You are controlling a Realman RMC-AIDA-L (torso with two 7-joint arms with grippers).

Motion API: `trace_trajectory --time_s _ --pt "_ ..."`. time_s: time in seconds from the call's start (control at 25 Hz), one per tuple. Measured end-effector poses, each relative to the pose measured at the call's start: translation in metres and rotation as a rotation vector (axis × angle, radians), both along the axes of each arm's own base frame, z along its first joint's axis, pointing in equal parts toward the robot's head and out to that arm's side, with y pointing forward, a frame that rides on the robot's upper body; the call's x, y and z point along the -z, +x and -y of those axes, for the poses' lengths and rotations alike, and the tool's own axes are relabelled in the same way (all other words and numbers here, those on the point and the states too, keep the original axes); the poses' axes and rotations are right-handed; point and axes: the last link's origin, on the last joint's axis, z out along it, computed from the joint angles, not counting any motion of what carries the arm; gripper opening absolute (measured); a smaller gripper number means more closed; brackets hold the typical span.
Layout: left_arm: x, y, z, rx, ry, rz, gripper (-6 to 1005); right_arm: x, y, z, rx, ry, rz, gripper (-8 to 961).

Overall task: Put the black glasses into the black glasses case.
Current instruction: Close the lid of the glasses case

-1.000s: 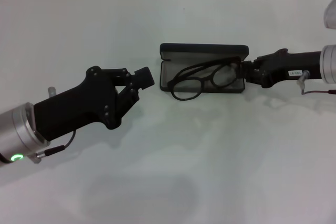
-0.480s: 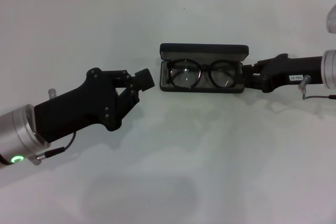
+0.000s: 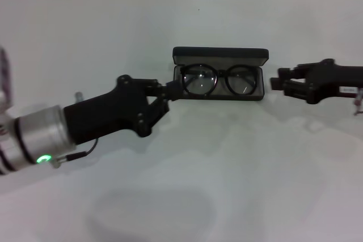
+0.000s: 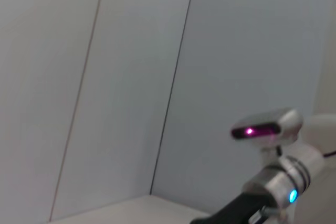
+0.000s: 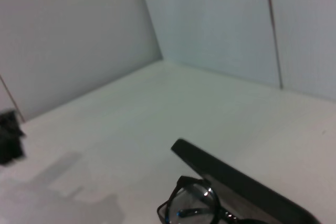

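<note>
The black glasses (image 3: 219, 80) lie inside the black glasses case (image 3: 220, 56), lenses facing up and side by side, the frame fitting lengthwise within the grey-lined bottom half. The case sits open on the white tabletop (image 3: 227, 174), its lid standing up along the far edge behind the glasses. In the right wrist view the glasses (image 5: 191, 206) show at the lower edge with one round lens visible, and the dark lid of the case (image 5: 236, 182) runs slantwise beside them. The left claw (image 3: 172, 90) reaches in from the robot's left, its tip at the left end of the case, held well above the rim. Its fingers appear drawn together at the tip, with no clear gap between them and nothing held. The right claw (image 3: 279, 81) hangs just off the right end of the case, apart from it, with a strip of bare tabletop between; its fingers hold nothing and stand partly apart. The left wrist view faces pale wall panels and shows the right arm's wrist camera with a lit magenta strip (image 4: 266, 127). A green light (image 3: 41, 158) glows on the left arm's silver wrist ring.
</note>
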Motion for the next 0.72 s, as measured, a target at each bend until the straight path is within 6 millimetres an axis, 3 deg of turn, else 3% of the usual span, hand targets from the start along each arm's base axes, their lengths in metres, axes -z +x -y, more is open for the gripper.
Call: trace_trajectory --time_s 0.16,0.44,0.72 --pt "0.017 0.007 -0.016 -0.007 -0.029 -0.077 65 -0.023 0.012 0.016 0.007 0.070 -0.035 304" --pt "0.044 0.016 -0.038 0.001 -0.062 -0.248 65 -0.039 0.026 0.033 0.038 0.126 -0.061 304" --pt "0.059 0.018 -0.060 -0.027 -0.035 -0.380 66 -0.043 0.035 0.039 0.056 0.139 -0.078 304"
